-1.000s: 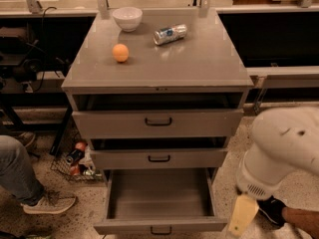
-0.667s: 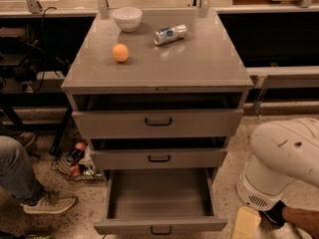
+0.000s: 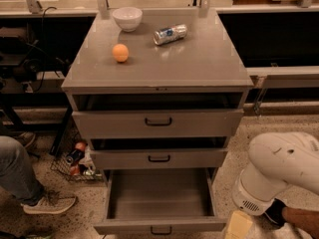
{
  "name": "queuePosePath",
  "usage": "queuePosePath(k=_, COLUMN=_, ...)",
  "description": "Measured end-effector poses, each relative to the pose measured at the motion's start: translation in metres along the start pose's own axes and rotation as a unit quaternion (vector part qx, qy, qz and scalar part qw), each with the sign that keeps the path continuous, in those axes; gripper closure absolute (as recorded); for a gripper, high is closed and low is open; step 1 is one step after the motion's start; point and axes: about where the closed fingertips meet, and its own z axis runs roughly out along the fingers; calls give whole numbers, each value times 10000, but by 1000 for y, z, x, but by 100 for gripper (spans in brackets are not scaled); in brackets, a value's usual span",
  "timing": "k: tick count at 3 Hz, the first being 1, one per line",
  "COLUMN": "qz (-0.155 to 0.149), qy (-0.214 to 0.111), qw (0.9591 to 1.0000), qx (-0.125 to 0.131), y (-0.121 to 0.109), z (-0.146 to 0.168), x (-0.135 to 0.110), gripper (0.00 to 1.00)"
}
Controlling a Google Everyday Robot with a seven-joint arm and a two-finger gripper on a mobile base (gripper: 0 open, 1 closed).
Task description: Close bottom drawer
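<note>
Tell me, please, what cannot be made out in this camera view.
Gripper: camera view, lower right beside the open bottom drawer, mostly cut off by the bottom edge.
Can on the cabinet: label too blurred to read.

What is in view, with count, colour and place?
cabinet: one, grey, centre.
bowl: one, white, cabinet top, rear.
orange: one, orange, cabinet top, left.
can: one, silver, lying on cabinet top.
bottom drawer: one, grey, lowest, pulled far out.
upper drawers: two, grey, slightly open.
wire basket: one, dark, floor left of cabinet.
person's leg: one, blue, left floor.
robot arm: one, white, lower right.
gripper: one, pale yellow, bottom edge, right of bottom drawer.
</note>
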Motion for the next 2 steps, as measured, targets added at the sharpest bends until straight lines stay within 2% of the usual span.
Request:
queuePosePath(k=1, qz=156, qy=-397, qw=9982, qx=-424, y=-11, z=69, x=-10, gripper=0)
queuePosePath(k=2, qz=355, qy=-742, qw=9929, qx=-860, y=-18, z=140, x=-19, gripper=0)
